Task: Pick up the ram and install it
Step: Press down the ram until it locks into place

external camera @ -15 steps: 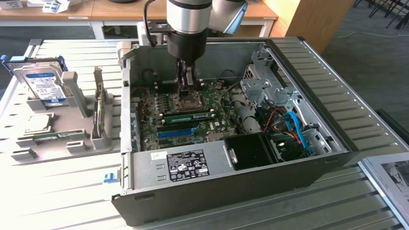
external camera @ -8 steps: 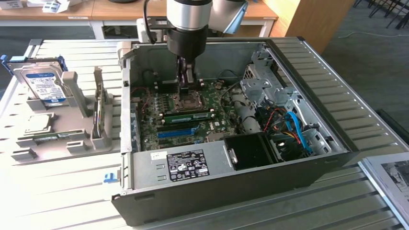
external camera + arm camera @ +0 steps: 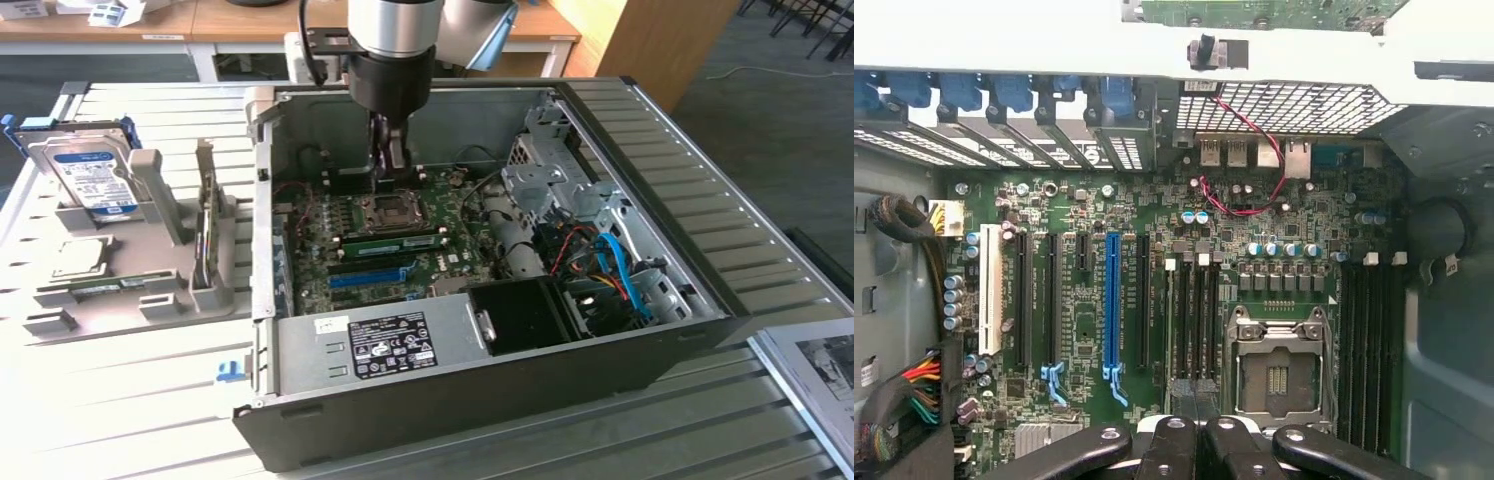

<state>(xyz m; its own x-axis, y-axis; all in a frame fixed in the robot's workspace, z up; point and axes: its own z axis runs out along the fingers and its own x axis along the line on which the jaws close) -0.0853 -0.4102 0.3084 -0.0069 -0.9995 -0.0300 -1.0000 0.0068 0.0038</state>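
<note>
pincer: [image 3: 390,172] fingers pressed together, nothing seen pinched; hangs inside the open PC case [image 3: 694,300], over the motherboard [image 3: 441,262], apart from the ram
pincer, wrist view: [image 3: 1194,440] black fingertips shut, lined up with the dark memory slots [image 3: 1194,310]
ram: [image 3: 394,241] green stick on the motherboard, in the slot row between the CPU socket [image 3: 387,212] and the blue slot [image 3: 367,277]
ram long axis: runs from the exterior view's left to the exterior view's right, right end a bit farther from the camera; parallel to the blue slot
ram ends: left end toward the case's rear wall, right end toward the drive-cage side
ram seating: can't tell if fully clicked in
bench: [image 3: 120,400] slatted metal, carries the case
rack: [image 3: 160,290] grey holder on the exterior view's left, hard drive [image 3: 91,180] standing upright in it
</note>
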